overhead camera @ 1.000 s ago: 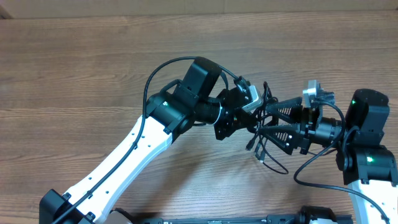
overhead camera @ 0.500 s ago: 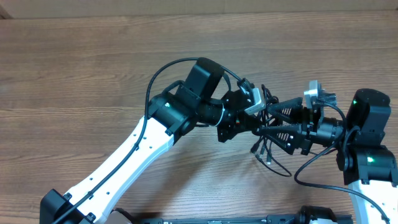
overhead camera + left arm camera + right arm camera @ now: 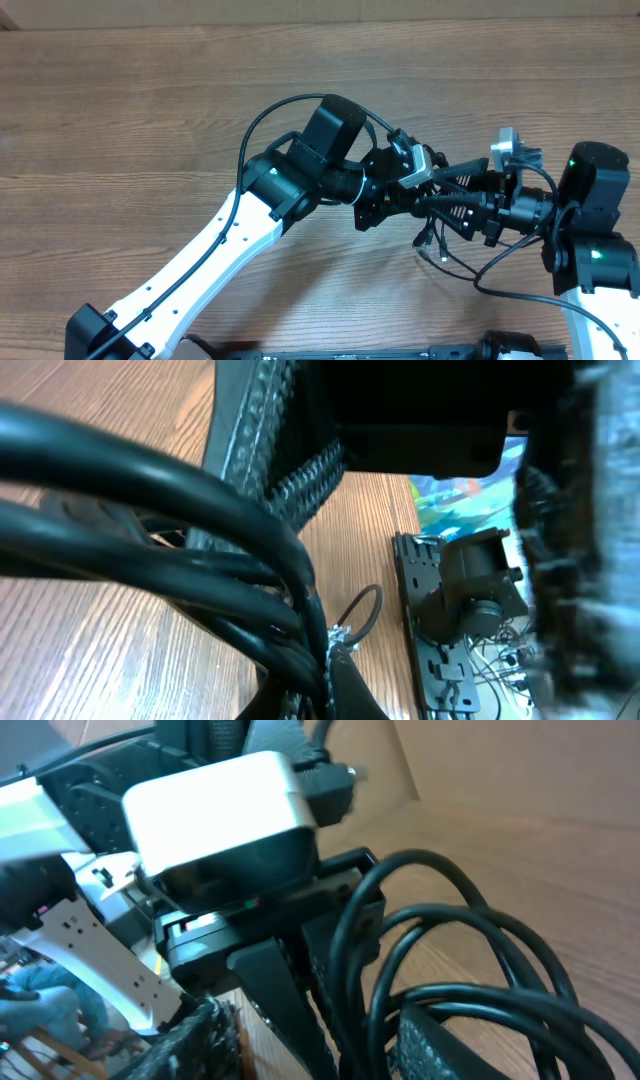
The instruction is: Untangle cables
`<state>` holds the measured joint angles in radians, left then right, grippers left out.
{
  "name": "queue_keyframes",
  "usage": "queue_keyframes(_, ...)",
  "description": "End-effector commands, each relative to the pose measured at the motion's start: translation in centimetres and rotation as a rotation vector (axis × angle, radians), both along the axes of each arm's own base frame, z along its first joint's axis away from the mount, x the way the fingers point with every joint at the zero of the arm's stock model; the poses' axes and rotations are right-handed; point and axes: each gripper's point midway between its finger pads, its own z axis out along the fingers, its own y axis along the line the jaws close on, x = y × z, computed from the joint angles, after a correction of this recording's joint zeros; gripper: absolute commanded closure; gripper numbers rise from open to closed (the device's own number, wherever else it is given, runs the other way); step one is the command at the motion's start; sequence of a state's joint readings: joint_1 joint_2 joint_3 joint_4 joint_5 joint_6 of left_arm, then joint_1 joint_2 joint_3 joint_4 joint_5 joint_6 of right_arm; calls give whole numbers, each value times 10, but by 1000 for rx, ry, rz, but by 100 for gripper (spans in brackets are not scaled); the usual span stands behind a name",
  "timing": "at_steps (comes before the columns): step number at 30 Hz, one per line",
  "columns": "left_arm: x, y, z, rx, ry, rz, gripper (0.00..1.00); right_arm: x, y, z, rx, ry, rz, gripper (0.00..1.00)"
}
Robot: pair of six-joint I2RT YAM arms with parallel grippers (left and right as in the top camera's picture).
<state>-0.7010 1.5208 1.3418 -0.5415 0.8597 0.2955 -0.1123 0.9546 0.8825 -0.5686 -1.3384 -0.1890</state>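
In the overhead view my left arm [image 3: 200,250] ran from the lower left of the frame to right of centre, and my right arm [image 3: 590,230] stood at the right edge. My left gripper [image 3: 410,198] and my right gripper [image 3: 448,197] met right of centre, over the table [image 3: 120,100]. The cables [image 3: 428,240] sat between them and just below, one loop reaching toward the lower right. In the left wrist view they crossed the left half; in the right wrist view, the right half.
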Motion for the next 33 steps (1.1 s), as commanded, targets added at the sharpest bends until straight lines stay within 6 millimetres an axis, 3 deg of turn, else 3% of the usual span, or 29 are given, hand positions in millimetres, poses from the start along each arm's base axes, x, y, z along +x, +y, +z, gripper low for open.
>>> queue_keyframes(1,-28,-12,24,-98,-38,-140,96,8,0,-7,-8,36,-10,49)
queue_keyframes(5,-28,-12,24,-97,-37,-140,96,16,-3,-13,-26,54,-37,53)
queue_keyframes(10,-27,-13,26,-105,-47,-141,96,20,-4,-17,-41,63,-60,70)
queue_keyframes(24,-23,-12,24,-96,-48,-122,96,24,-7,-21,-60,74,-90,87)
queue_keyframes(33,18,1,12,-6,46,119,96,24,-7,-22,-60,79,-90,96)
